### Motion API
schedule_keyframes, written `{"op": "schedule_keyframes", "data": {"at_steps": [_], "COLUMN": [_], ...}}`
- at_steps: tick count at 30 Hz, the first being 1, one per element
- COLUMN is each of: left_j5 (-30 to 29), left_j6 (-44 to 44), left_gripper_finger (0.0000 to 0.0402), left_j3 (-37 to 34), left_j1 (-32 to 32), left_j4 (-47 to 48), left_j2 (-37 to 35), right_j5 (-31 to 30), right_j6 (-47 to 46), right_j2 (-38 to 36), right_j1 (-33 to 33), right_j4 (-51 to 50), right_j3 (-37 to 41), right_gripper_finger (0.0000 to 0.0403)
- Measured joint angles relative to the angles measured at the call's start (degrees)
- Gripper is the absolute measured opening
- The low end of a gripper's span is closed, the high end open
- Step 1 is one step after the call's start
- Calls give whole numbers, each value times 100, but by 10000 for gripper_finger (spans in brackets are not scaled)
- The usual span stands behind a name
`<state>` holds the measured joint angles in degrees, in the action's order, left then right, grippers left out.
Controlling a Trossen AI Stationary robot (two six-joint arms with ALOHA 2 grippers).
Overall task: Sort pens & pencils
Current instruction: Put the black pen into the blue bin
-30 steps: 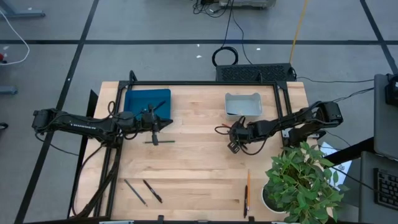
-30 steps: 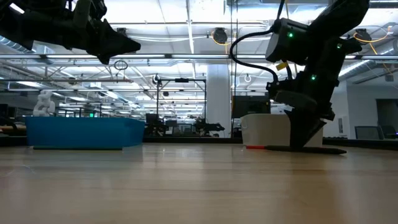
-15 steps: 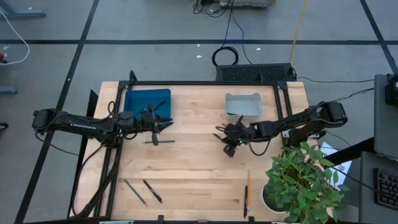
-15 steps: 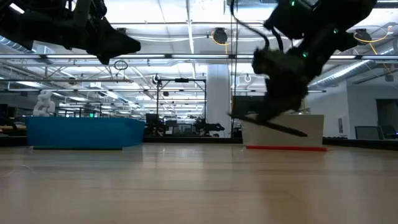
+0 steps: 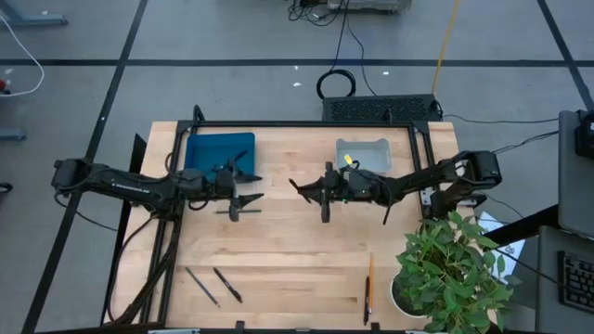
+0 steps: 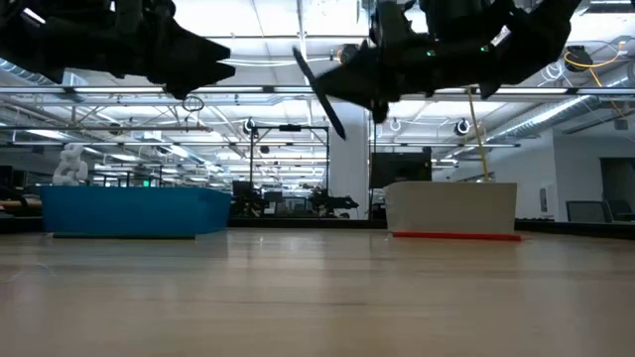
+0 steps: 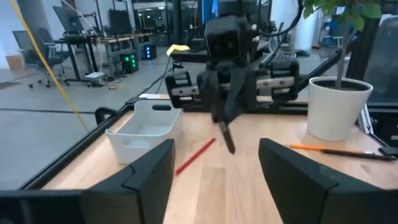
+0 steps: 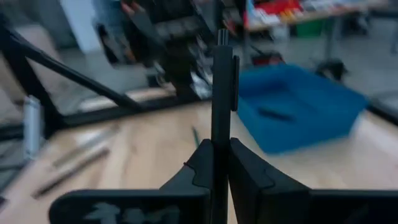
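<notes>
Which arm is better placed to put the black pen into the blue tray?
The right gripper: it is shut on the black pen, aloft mid-table. The left gripper is open beside the blue tray, suited to receive it.

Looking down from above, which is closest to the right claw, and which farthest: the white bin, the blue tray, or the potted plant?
1. White bin: just behind and right of the right claw, which grips a black pen.
2. Blue tray: off to the left, at the table's back.
3. Potted plant: front right corner.
</notes>
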<state>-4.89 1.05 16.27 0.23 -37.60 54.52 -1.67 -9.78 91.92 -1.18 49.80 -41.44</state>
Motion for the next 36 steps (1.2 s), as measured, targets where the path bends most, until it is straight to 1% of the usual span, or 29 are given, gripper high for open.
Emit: {"op": "schedule_keyframes", "data": {"at_steps": [2, 4, 7, 11, 15, 20, 22, 25, 29, 32, 36], "left_j5": [0, 66, 311, 455, 456, 490, 487, 487, 584, 640, 643], "left_j6": [53, 119, 189, 189, 160, 157, 153, 121, 75, 73, 56], "left_gripper_finger": [249, 248, 240, 226, 213, 208, 208, 209, 202, 184, 136], "left_j3": [-1, 0, 0, 12, 304, 779, 902, 955, 981, 981, 980], "left_j1": [0, 0, 0, 5, 17, -2, -2, 0, 0, -2, -4], "left_j4": [-554, -1162, -1821, -2345, -2376, -2270, -2254, -2150, -2209, -2233, -2215], "left_j2": [335, 661, 1094, 1577, 2022, 2540, 2624, 2693, 2683, 2687, 2685], "right_j5": [192, 203, 212, 222, 494, 508, 526, 647, 651, 650, 651], "right_j6": [91, 173, 285, 363, 405, 489, 545, 598, 601, 601, 601], "right_j2": [93, 220, 430, 604, 756, 898, 927, 919, 918, 918, 918], "right_j1": [-32, -33, -33, -33, -36, -16, 11, 53, 52, 52, 52], "right_j4": [306, 578, 925, 1201, 1583, 1459, 1412, 1434, 1465, 1468, 1469], "right_j3": [-4, -4, -4, -4, -17, -170, -200, -200, -200, -200, -200], "right_gripper_finger": [14, 14, 14, 14, 14, 14, 14, 14, 14, 14, 14]}}
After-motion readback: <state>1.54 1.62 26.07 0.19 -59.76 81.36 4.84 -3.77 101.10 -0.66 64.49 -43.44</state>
